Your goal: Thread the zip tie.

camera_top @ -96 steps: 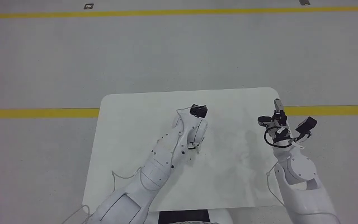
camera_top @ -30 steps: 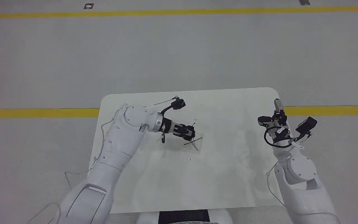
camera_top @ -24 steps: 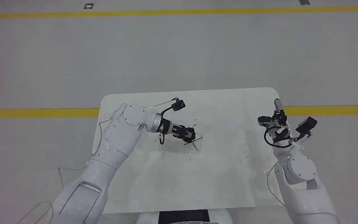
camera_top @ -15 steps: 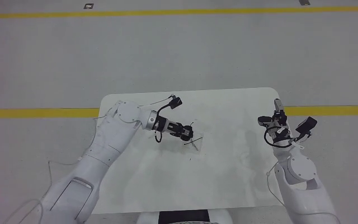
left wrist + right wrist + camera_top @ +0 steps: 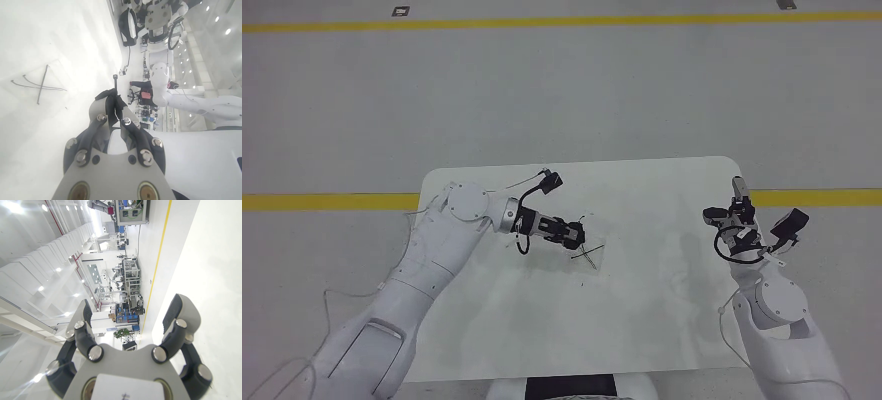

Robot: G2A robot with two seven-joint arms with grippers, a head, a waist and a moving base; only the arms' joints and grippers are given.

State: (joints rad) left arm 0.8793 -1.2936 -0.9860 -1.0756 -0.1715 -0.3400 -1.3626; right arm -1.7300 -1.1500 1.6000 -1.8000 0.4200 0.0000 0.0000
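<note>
- Pinching a thin black plastic zip tie (image 5: 114,83) between the fully closed fingers of the left end effector (image 5: 113,96), above the left-middle part of the white bench (image 5: 662,310).
- Poking the tie's small square head out past the fingertips, with the narrow strap running straight back between the dark pads.
- Hiding the strap's tail end behind the end effector, so its length is impossible to tell.
- Lying flat on the bench just beside that end effector: three loose black zip ties (image 5: 40,86), two gently curved ones crossing a straighter one, stacking order unclear.
- Holding the right end effector (image 5: 130,308) wide open and gripping nothing, near the bench's right edge, well apart from all the ties.
</note>
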